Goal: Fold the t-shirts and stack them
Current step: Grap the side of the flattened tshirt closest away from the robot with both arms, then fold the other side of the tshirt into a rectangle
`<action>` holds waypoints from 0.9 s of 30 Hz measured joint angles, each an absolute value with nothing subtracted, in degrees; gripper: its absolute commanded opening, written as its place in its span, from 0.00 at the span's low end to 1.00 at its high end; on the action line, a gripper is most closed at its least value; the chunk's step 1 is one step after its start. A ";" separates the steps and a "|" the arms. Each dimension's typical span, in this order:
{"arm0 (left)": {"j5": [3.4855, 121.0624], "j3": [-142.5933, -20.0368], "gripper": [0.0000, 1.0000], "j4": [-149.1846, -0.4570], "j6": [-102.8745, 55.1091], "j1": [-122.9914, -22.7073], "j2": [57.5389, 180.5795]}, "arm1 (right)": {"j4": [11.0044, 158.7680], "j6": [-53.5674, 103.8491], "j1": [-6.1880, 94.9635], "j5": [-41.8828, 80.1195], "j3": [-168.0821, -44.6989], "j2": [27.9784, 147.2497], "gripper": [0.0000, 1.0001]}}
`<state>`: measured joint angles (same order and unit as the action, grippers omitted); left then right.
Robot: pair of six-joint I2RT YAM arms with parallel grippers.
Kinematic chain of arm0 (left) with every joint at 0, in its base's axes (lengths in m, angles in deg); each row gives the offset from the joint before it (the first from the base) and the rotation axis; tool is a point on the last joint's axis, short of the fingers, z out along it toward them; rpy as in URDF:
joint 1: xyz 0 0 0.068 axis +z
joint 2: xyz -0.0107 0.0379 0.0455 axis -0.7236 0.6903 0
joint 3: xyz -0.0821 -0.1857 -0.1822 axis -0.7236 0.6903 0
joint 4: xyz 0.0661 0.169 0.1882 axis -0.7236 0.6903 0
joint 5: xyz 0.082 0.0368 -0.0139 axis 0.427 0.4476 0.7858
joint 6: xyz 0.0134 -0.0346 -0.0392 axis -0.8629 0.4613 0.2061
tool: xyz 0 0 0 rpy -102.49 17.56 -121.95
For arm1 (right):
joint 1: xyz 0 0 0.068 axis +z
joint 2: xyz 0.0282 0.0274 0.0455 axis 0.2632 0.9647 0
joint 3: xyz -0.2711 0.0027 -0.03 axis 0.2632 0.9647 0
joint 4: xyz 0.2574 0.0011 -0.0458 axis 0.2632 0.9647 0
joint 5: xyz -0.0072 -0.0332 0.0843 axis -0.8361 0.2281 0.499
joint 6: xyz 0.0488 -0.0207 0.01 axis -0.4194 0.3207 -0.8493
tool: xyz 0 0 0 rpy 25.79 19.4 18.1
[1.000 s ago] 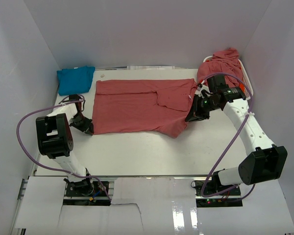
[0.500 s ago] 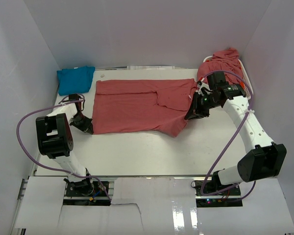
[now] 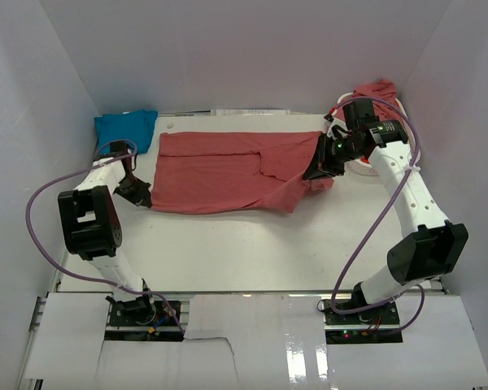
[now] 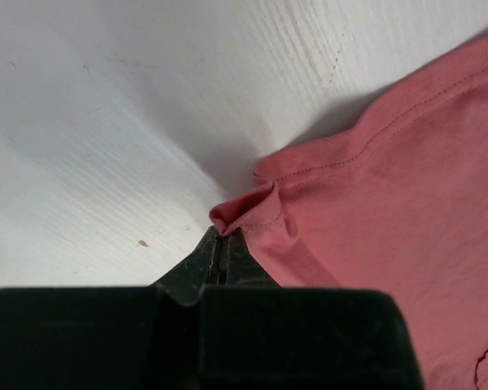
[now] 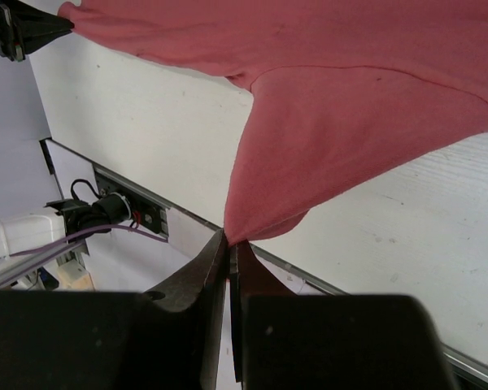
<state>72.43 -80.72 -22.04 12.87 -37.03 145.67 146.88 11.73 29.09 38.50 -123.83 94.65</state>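
The soft rose-red cotton t-shirt [image 3: 220,171] is held at either end by the left pincer [image 4: 222,242] and the right pincer [image 5: 229,244] (both clamped on cloth), apparently for folding.

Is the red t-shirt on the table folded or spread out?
Partly folded: the red t-shirt lies across the table, its far side and one sleeve folded in.

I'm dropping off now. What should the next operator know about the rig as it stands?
Left hand: shut on the near left corner of the rose-red shirt.
Right hand: shut on that shirt's right edge, lifted off the table.
Done: turquoise shirt lies folded at the far left.
Left: the held shirt is only partly folded. More rose-red shirts are heaped in the basket at the far right. Fold and stack all.
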 measured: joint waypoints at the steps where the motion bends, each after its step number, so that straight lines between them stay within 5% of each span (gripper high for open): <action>1: 72.40 -81.22 0.00 -21.74 12.87 -37.03 146.30 | 147.07 11.88 28.95 38.55 -124.32 95.11 0.08; 27: 70.79 -99.93 0.00 -14.87 14.54 -37.05 156.38 | 148.50 15.38 24.89 38.61 -136.82 109.80 0.08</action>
